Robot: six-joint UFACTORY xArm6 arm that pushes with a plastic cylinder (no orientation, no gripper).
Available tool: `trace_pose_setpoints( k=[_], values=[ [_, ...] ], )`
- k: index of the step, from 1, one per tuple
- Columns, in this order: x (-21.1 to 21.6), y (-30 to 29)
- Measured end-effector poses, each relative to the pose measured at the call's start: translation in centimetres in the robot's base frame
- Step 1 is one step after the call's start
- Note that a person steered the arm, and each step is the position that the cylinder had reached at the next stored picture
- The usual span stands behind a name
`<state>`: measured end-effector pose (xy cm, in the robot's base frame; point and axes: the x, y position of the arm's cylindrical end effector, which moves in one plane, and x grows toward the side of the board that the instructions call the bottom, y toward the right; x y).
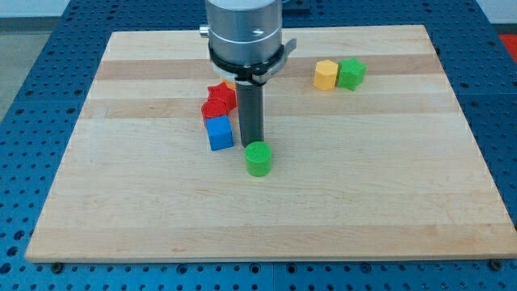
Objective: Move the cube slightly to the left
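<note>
Blue was the colour of the cube point(219, 132), the task's thing, which sat on the wooden desk point(363, 178) a little to the view's left of centre. My tip point(252, 145) stood just beside the cube on its right-hand side in the view, close to it; whether the two touched could not be told. No claw was fitted to this arm, so no released or clenched state could be reported; the dark rod alone did the work.

Directly above the blue cube in the view, touching or nearly touching it, lay a red cylinder point(214, 110) and a red star-shaped block point(222, 94), with a sliver of an orange or yellow block showing behind them. A green cylinder point(258, 158) sat just below my tip. Well apart, toward the view's top right, a yellow block point(325, 74) and a green block point(351, 73) stood side by side.

Judged from this placement, the step in hand was the approach or first contact. The next move called for a short, straight push toward the view's left against the cube's right face, kept centred so the cube would not rotate, and stopped early.
</note>
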<state>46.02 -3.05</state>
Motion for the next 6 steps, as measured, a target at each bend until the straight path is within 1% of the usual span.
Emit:
trace_pose_setpoints(
  k=[2, 3, 5, 6],
  values=[
    [0.0, -2.2],
    [0.0, -2.4],
    [-0.4, 3.2],
    [-2.3, 4.6]
  ],
)
